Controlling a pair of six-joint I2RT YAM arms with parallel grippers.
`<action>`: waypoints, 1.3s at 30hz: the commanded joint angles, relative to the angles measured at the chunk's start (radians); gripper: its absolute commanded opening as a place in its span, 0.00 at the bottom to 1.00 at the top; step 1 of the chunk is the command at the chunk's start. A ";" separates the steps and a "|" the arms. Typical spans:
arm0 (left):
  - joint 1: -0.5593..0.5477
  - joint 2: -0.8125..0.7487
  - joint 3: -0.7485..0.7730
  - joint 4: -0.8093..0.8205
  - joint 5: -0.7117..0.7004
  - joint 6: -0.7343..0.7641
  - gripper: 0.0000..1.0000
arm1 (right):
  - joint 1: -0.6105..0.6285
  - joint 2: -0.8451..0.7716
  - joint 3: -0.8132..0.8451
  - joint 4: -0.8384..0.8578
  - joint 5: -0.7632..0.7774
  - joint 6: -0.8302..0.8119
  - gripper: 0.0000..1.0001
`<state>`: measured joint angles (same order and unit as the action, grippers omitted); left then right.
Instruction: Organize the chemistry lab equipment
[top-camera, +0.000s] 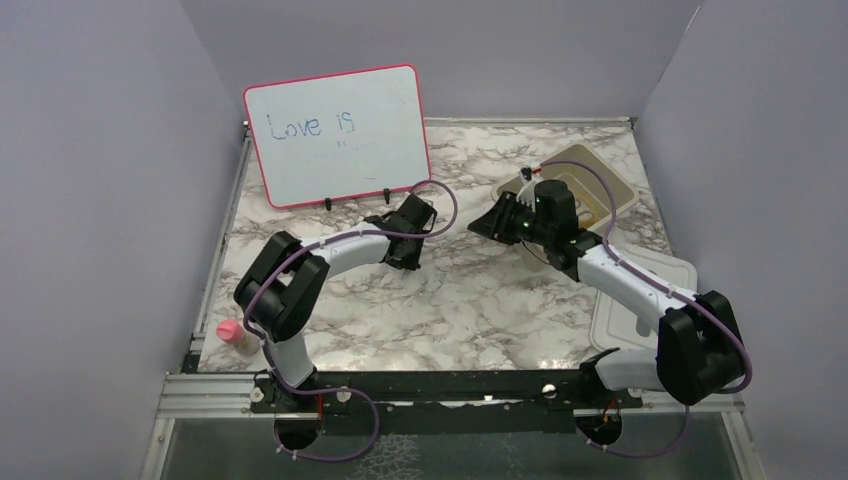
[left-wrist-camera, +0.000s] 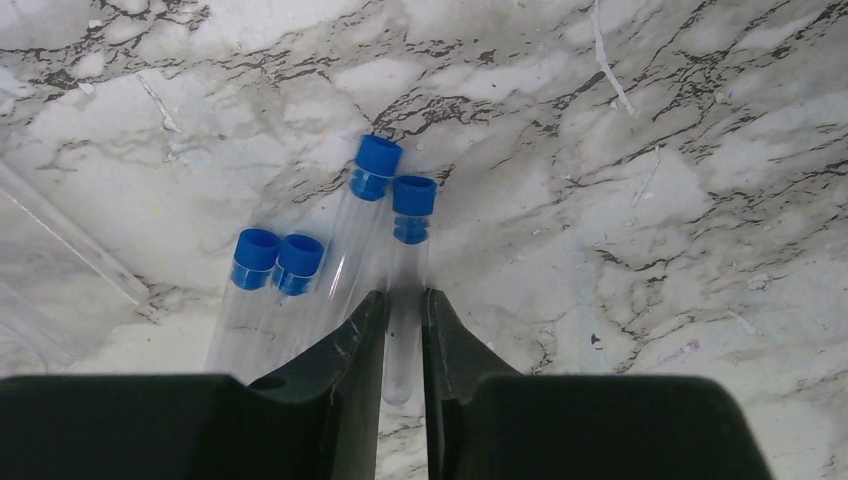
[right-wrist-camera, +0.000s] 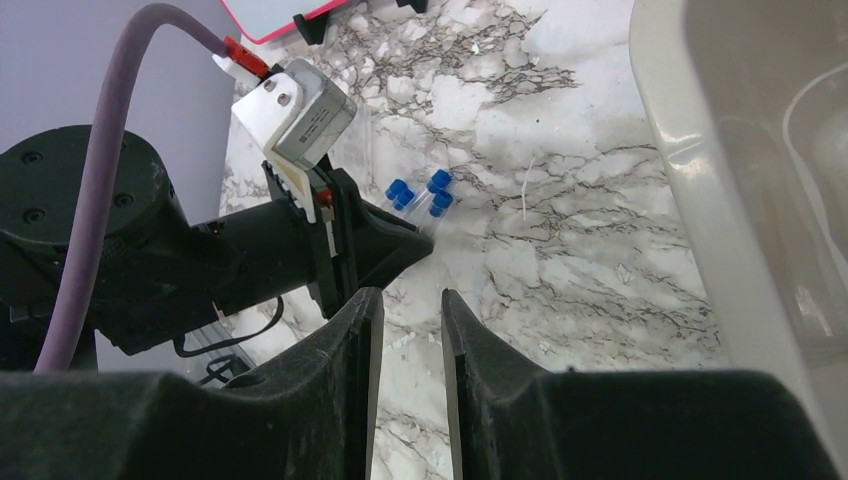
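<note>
Several clear tubes with blue caps (left-wrist-camera: 300, 270) lie side by side on the marble table. My left gripper (left-wrist-camera: 405, 295) is shut on the rightmost tube (left-wrist-camera: 412, 215), its rounded end between the jaws. In the top view the left gripper (top-camera: 410, 228) sits low, just in front of the whiteboard, and hides the tubes. My right gripper (right-wrist-camera: 411, 292) is open and empty and hovers over bare table, facing the left gripper (right-wrist-camera: 385, 240) and the tubes (right-wrist-camera: 420, 195). In the top view the right gripper (top-camera: 495, 222) is beside the tub. The hose, tongs and stick are not clearly in view.
A pink-framed whiteboard (top-camera: 340, 135) stands at the back left. A beige tub (top-camera: 590, 185) is at the back right, its wall close in the right wrist view (right-wrist-camera: 680, 150). Its lid (top-camera: 640, 305) lies under the right arm. A small pink object (top-camera: 230, 333) is at the near left edge.
</note>
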<state>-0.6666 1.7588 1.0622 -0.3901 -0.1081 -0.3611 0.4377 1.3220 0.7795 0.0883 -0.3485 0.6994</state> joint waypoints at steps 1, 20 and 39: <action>-0.021 0.034 0.004 -0.049 -0.059 0.020 0.17 | 0.007 -0.009 -0.013 0.024 0.022 0.007 0.32; -0.042 -0.429 -0.178 0.268 0.032 0.040 0.11 | 0.091 0.079 0.090 0.103 -0.210 0.016 0.55; -0.042 -0.634 -0.267 0.385 0.168 0.066 0.11 | 0.161 0.226 0.326 0.001 -0.154 0.035 0.53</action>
<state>-0.7029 1.1427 0.8070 -0.0410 0.0246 -0.3103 0.5774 1.5272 1.0653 0.1131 -0.5056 0.7818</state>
